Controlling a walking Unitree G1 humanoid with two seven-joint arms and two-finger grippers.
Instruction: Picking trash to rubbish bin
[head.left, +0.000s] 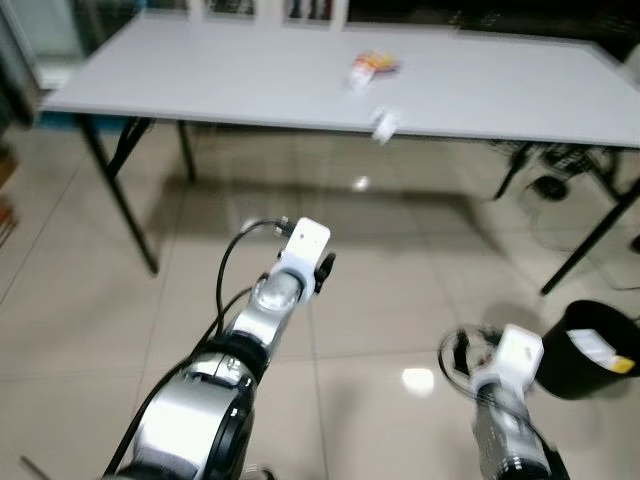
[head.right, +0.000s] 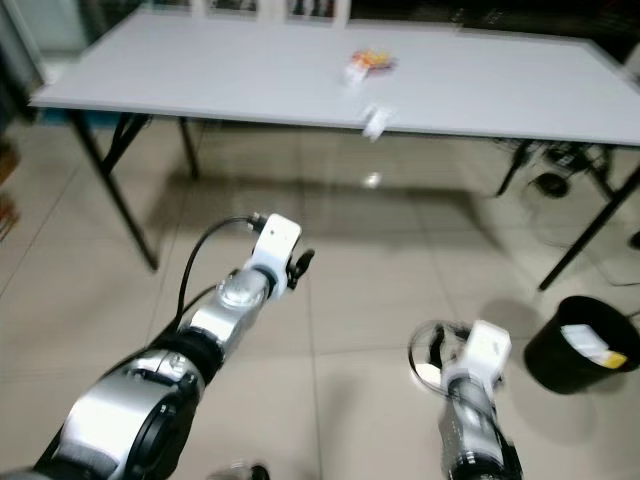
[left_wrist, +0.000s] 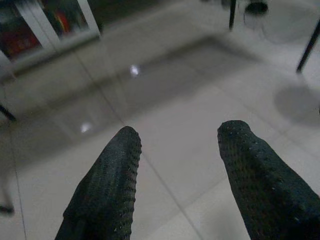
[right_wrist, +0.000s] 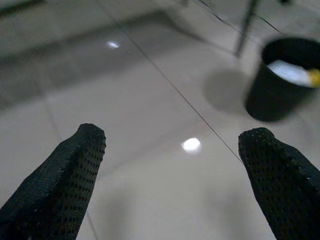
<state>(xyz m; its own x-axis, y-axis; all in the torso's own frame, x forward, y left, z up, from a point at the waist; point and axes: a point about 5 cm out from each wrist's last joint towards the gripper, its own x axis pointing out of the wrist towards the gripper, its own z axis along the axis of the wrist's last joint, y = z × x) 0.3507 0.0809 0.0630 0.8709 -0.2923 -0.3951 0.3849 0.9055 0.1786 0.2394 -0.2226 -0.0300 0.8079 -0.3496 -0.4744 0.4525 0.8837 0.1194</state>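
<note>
An orange and white wrapper (head.left: 372, 67) lies on the long grey table (head.left: 200, 70), near its middle. A small white scrap (head.left: 384, 124) sits at the table's near edge. The black rubbish bin (head.left: 588, 352) stands on the floor at the right, with white and yellow trash inside. My left arm (head.left: 285, 280) reaches forward over the floor, short of the table; its gripper (left_wrist: 177, 137) is open and holds nothing. My right arm (head.left: 505, 385) is low at the right, just left of the bin (right_wrist: 280, 82); its gripper (right_wrist: 172, 137) is open wide over bare tiles.
Black table legs (head.left: 120, 195) stand at the left and a slanted one (head.left: 595, 235) at the right, near the bin. A dark round-based object (head.left: 550, 180) sits under the table's right end. Glossy tile floor lies between me and the table.
</note>
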